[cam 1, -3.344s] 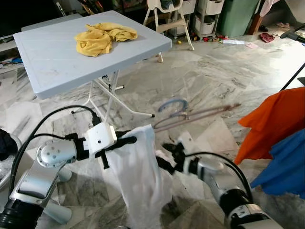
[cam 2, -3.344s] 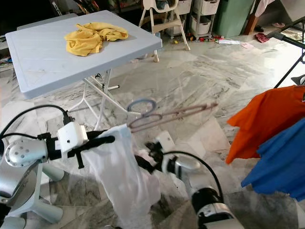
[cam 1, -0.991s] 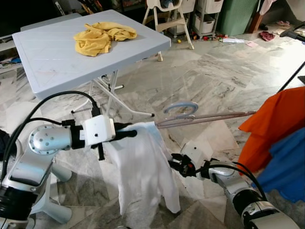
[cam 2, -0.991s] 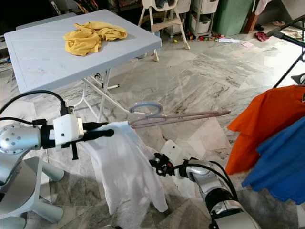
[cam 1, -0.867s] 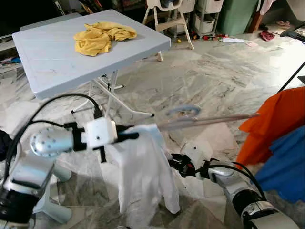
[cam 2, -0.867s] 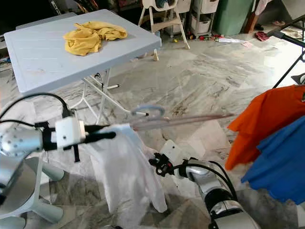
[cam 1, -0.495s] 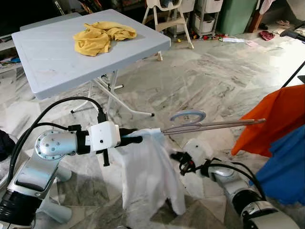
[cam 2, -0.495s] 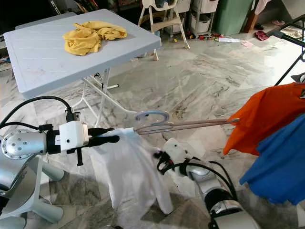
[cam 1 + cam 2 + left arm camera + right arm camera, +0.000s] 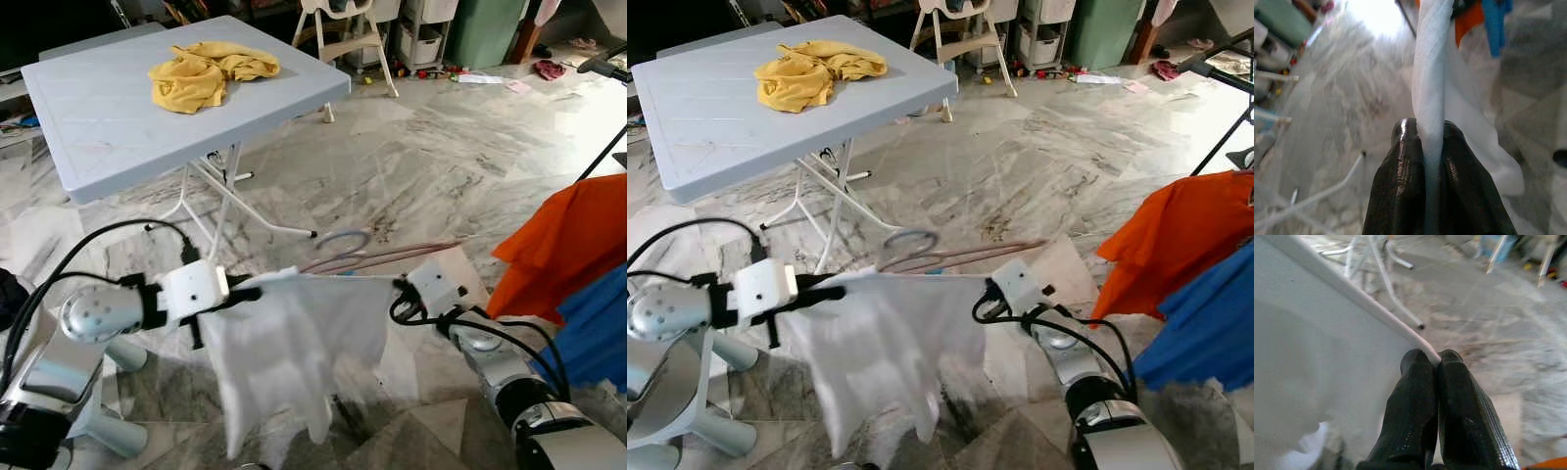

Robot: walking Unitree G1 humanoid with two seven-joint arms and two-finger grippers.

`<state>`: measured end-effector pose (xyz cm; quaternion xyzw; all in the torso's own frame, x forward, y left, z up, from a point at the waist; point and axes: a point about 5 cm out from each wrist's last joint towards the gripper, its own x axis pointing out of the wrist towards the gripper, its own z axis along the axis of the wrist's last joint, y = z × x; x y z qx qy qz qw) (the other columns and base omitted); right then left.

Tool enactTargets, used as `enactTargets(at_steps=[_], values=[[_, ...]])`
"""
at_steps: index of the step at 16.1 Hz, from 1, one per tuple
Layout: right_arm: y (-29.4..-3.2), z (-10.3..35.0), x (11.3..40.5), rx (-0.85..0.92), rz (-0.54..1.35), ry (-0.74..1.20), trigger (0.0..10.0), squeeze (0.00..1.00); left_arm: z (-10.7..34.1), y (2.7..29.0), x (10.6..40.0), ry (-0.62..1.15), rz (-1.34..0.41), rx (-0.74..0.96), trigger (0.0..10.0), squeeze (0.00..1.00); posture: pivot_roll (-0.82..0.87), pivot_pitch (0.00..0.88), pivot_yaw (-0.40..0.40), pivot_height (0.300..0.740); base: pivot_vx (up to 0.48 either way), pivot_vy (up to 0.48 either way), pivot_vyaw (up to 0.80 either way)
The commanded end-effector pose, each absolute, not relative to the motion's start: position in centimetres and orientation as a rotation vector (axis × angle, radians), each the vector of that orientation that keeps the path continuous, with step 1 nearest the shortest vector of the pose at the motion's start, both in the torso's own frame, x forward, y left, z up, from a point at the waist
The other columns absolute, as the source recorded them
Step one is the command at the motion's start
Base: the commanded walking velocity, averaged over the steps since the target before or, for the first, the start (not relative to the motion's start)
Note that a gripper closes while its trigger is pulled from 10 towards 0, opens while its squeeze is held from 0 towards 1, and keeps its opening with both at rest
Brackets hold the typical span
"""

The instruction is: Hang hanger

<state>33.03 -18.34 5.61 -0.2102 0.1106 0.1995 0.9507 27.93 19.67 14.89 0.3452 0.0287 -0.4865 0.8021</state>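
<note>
Left gripper (image 9: 257, 291): pinching one top corner of the white garment (image 9: 284, 343), fingers (image 9: 1400, 186) pressing together on a rolled hem in the left wrist view; sitting at about 8 o'clock in the left eye view.
Right gripper (image 9: 395, 289): clamping the other top corner, fingers (image 9: 1418, 401) closing tight on the thin hem edge in the right wrist view; sitting at about 4 o'clock of the frame.
White garment: stretching taut along its top edge between the two grippers, the rest drooping toward 6 o'clock over the marble floor (image 9: 460, 147).
Hanger (image 9: 367, 257): showing blurred just past the garment's top edge, toward 12 o'clock of it, hook loop at its 9 o'clock end, long pinkish bar running toward 3 o'clock; what is holding it, impossible to tell.
Folding table (image 9: 98, 108): standing at 11 o'clock, carrying a crumpled yellow cloth (image 9: 206, 73).
Orange shirt (image 9: 568, 245): hanging at 3 o'clock, a blue garment (image 9: 598, 333) just below it.
High chair (image 9: 348, 29): standing at 12 o'clock, beyond the table.
</note>
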Motion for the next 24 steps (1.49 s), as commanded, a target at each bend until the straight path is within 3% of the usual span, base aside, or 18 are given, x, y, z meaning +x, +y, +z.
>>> enactTargets(at_steps=[1, 10, 12, 15, 20, 24], values=[[-19.4, 6.6, 33.5, -0.451, 0.344, 0.182, 0.0, 0.0, 15.3, 20.9, 28.0, 0.063, -0.997, 0.763, 0.0, 0.0, 0.03, 0.073, 0.031, 0.74, 0.0, 0.0, 0.0], [-21.1, 8.6, 33.9, -0.54, 0.266, 0.045, 0.0, 0.0, 13.3, 22.9, 27.4, 0.237, -0.949, 0.704, 0.0, 0.0, 0.02, 0.073, 0.026, 0.74, 0.0, 0.0, 0.0], [-21.1, 8.9, 33.9, -0.551, 0.263, 0.019, 0.0, 0.0, 12.5, 23.6, 27.6, 0.287, -0.855, 0.582, 0.0, 0.0, 0.01, 0.072, 0.028, 0.74, 0.0, 0.0, 0.0], [-21.1, 9.4, 34.0, -0.59, 0.269, -0.017, 0.0, 0.0, 11.7, 22.2, 25.9, 0.318, -0.967, 0.373, 0.0, 0.0, 0.01, 0.073, 0.022, 0.74, 0.0, 0.0, 0.0], [-21.5, 9.3, 33.8, -0.602, 0.282, -0.005, 0.0, 0.0, 13.2, 20.8, 25.9, 0.256, -0.998, 0.187, 0.0, 0.0, 0.0, 0.084, 0.021, 0.74, 0.0, 0.0, 0.0], [-21.7, 9.5, 34.0, -0.616, 0.273, -0.009, 0.0, 0.0, 12.9, 20.5, 25.3, 0.309, -1.023, 0.068, 0.0, 0.0, 0.0, 0.085, 0.029, 0.74, 0.0, 0.0, 0.0]])
